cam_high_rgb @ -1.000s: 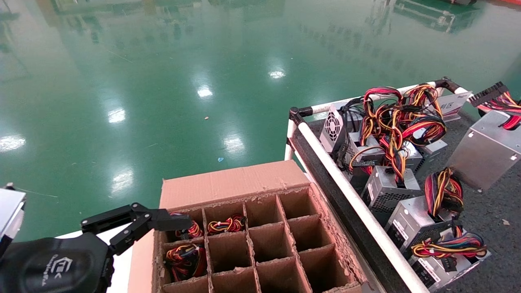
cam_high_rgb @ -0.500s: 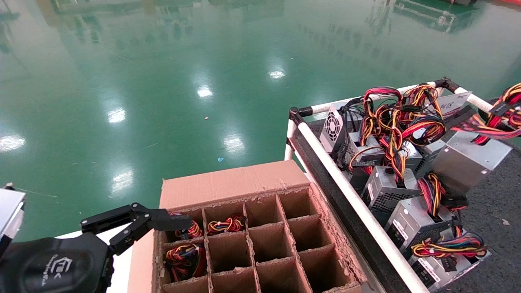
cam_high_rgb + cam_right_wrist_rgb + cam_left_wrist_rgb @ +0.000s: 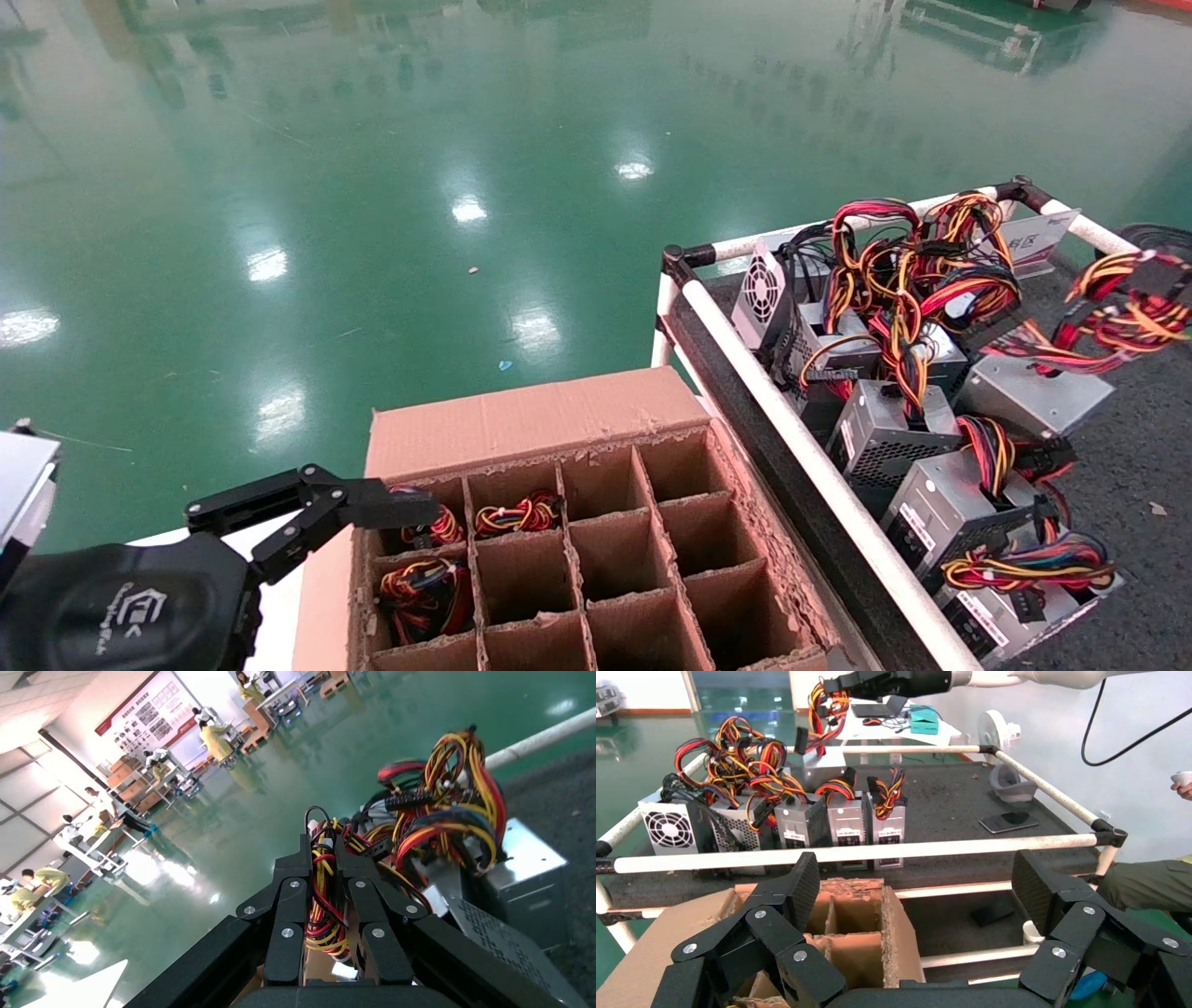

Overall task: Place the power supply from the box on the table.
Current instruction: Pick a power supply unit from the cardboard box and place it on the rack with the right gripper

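The brown box (image 3: pixel 559 419) with its cardboard grid sits low in the head view; wire bundles (image 3: pixel 521 513) show in its left cells. My left gripper (image 3: pixel 391 508) hangs open over the box's left corner (image 3: pixel 919 881), holding nothing. My right gripper (image 3: pixel 325 855) is shut on the red, yellow and black wires of a silver power supply (image 3: pixel 1034 396). That unit hangs tilted, low over the dark felt table (image 3: pixel 1136 466), beside a row of several like units (image 3: pixel 894 429). I cannot tell whether it touches the felt. The left wrist view shows the right gripper (image 3: pixel 838 685) from afar.
A white pipe rail (image 3: pixel 801 447) with black corner joints (image 3: pixel 675 261) runs between box and table. On the table's far part lie a phone (image 3: pixel 1009 820) and a grey object (image 3: pixel 1011 783). Glossy green floor (image 3: pixel 372 186) lies beyond. A person's leg (image 3: pixel 1151 881) is beside the table.
The held power supply has come down and leftward toward the row on the table, its body now low over the felt. The left arm has stayed still.
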`<state>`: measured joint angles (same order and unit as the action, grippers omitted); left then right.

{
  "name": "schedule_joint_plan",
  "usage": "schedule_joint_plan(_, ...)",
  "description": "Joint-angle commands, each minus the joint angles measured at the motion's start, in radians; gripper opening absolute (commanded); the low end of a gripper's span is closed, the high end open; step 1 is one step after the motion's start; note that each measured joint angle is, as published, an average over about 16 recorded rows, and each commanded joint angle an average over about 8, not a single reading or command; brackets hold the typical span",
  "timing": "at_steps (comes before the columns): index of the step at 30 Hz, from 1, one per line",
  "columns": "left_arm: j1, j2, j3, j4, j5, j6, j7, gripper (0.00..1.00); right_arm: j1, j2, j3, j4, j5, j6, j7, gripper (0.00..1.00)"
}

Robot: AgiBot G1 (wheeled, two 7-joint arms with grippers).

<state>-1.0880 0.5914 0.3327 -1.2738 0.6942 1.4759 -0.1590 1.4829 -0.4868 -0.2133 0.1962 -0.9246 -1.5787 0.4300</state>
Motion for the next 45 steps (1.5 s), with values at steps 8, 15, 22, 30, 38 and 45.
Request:
schedule_joint_plan(8,0.000,0.000,0.000,0.000,0.000,0.000,0.000,1.00,-0.048,-0.040,-0.012,-0.013,0.008,0.024,-0.029,0.00)
schedule_joint_plan(15,0.000,0.000,0.000,0.000,0.000,0.000,0.000,1.00,-0.053,-0.085,-0.023,-0.048,-0.008,0.064,-0.061,0.00)
schedule_joint_plan(22,0.000,0.000,0.001,0.000,0.000,0.000,0.000,1.00,-0.044,-0.130,-0.035,-0.075,-0.026,0.107,-0.086,0.00)
schedule_joint_plan(30,0.000,0.000,0.001,0.000,0.000,0.000,0.000,1.00,-0.003,-0.153,-0.050,-0.088,-0.051,0.163,-0.109,0.40)
schedule_joint_plan(38,0.000,0.000,0.001,0.000,-0.001,-0.001,0.000,1.00,0.013,-0.160,-0.059,-0.091,-0.065,0.179,-0.124,1.00)
schedule_joint_plan(45,0.000,0.000,0.001,0.000,-0.001,-0.001,0.000,1.00,0.012,-0.159,-0.059,-0.091,-0.065,0.177,-0.122,1.00)
